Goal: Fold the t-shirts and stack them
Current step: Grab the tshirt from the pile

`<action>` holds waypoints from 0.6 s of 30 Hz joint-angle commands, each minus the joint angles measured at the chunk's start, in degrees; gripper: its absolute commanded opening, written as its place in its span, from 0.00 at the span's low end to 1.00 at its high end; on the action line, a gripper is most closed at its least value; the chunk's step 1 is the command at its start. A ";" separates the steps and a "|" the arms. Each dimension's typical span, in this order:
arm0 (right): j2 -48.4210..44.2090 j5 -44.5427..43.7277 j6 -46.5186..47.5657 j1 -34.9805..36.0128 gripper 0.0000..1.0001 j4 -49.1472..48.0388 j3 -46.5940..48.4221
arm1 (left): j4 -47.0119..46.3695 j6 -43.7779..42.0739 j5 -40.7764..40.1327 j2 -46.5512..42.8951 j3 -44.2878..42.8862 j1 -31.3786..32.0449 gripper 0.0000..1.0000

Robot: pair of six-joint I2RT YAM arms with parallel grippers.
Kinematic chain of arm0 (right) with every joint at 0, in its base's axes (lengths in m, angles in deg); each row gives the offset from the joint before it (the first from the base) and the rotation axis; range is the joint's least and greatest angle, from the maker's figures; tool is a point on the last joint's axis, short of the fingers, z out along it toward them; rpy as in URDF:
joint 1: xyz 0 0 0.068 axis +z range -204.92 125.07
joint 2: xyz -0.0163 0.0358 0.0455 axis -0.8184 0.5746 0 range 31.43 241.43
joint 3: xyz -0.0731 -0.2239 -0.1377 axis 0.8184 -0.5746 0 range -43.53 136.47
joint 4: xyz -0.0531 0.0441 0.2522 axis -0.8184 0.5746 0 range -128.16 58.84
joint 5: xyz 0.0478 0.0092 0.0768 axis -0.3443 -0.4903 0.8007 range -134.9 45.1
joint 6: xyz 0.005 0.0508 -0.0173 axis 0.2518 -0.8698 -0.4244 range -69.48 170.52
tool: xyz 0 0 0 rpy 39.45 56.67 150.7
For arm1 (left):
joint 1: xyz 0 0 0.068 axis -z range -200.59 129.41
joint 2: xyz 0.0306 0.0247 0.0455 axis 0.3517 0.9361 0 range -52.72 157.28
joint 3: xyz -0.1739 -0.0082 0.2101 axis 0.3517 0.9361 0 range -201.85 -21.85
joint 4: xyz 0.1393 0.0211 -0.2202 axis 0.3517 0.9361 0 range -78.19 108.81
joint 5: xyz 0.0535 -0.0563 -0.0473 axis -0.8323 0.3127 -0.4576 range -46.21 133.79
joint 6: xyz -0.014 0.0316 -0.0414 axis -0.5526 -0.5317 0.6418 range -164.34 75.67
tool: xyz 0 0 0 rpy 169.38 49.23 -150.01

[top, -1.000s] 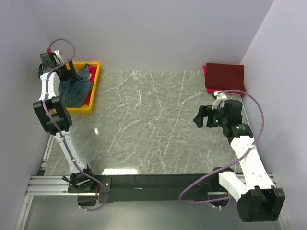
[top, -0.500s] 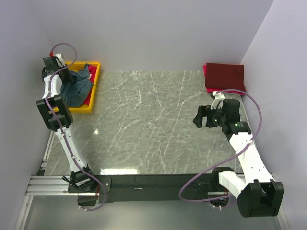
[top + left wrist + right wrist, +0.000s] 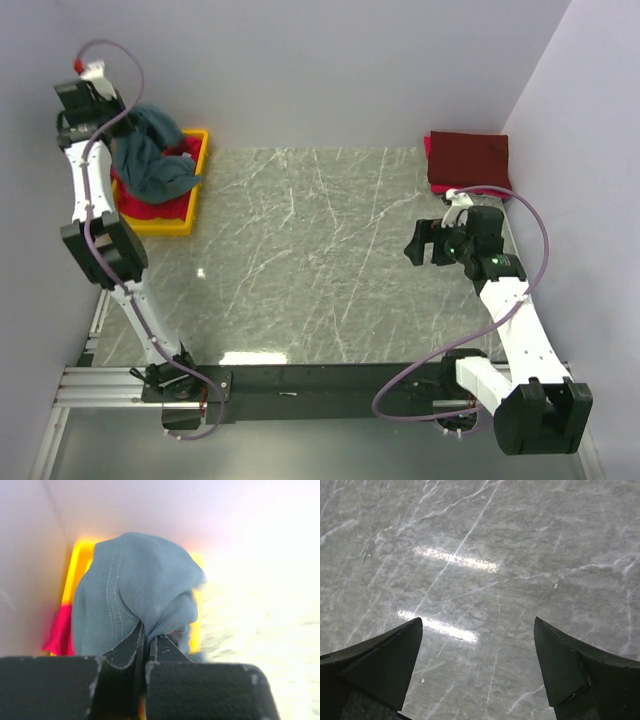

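The blue-grey t-shirt (image 3: 150, 162) hangs in a bunch from the left gripper (image 3: 146, 642), whose jaws are pinched tight on a small fold of its cloth, above the yellow bin (image 3: 199, 170) at the far left of the table (image 3: 320, 250). Its long axis runs roughly up and down, from the pinched top to a loose lower end that points into the bin; whether that end touches the pinkish-red t-shirt (image 3: 150, 210) lying there cannot be told. The likely trouble is the grip: only a thin bit of fabric is caught, so a quick swing could let it slip out. The trailing end might also snag the bin's rim and drag or tip the bin, or pull the red shirt out with it. Being bunched, it would probably land crumpled and need spreading before any fold. The right gripper (image 3: 477, 622) hovers wide and empty over bare table, well apart from the shirt, near the folded maroon t-shirt (image 3: 468, 160) in the far right corner
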 commanded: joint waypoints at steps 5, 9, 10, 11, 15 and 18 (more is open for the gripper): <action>-1.48 0.26 -0.67 -2.62 0.98 -1.10 2.88 | -5.93 5.17 14.86 -19.73 -0.53 4.06 0.00; -1.04 0.61 -2.86 -4.29 0.98 -0.74 3.85 | -9.79 6.66 17.42 -26.41 3.86 8.36 0.01; -1.03 0.70 -2.95 -4.56 0.98 -0.74 3.85 | -11.36 6.84 17.86 -28.69 5.18 9.51 0.00; -1.21 0.88 -3.04 -4.99 0.98 -0.66 3.94 | -11.82 7.28 17.78 -29.67 5.54 11.79 0.00; -1.56 1.67 -3.13 -5.87 0.98 -0.74 3.59 | -13.84 10.00 19.62 -32.84 5.89 16.89 0.01; -1.91 2.02 -3.21 -6.31 0.98 -1.00 3.15 | -14.10 11.50 21.02 -34.15 6.50 20.59 0.01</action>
